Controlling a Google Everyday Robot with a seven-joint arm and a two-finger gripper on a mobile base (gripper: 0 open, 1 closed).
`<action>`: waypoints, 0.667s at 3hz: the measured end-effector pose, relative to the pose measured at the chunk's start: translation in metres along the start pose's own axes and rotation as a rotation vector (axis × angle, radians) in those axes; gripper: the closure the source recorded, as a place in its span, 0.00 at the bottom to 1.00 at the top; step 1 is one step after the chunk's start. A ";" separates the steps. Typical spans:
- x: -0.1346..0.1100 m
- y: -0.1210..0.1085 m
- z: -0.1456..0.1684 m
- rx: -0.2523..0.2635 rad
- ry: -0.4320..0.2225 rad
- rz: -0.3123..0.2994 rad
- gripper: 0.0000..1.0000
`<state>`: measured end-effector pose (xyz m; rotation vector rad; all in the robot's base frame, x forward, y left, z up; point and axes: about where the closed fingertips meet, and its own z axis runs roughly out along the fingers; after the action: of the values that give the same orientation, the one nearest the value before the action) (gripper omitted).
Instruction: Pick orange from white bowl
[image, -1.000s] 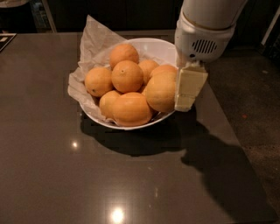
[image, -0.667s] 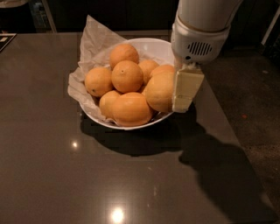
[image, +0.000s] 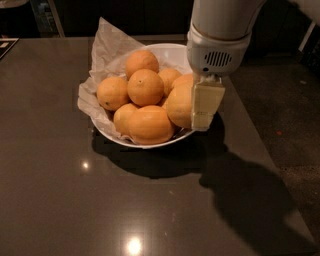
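Several fruits sat piled in the white bowl w/ crumpled paper; the orange lay at its right side. Gripper hung low, right against that orange. Clenched or released? Couldn't tell.

No writing, label, brand or number can be read anywhere. The hand is right of centre in the upper half of the frame. It bears only a plain slotted vent and hangs at the right rim of the bowl, against the orange.
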<state>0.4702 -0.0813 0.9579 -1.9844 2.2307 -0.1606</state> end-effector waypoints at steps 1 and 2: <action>-0.005 0.002 0.004 -0.013 0.012 -0.014 0.23; -0.010 0.004 0.009 -0.032 0.021 -0.036 0.16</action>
<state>0.4695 -0.0709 0.9487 -2.0499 2.2244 -0.1518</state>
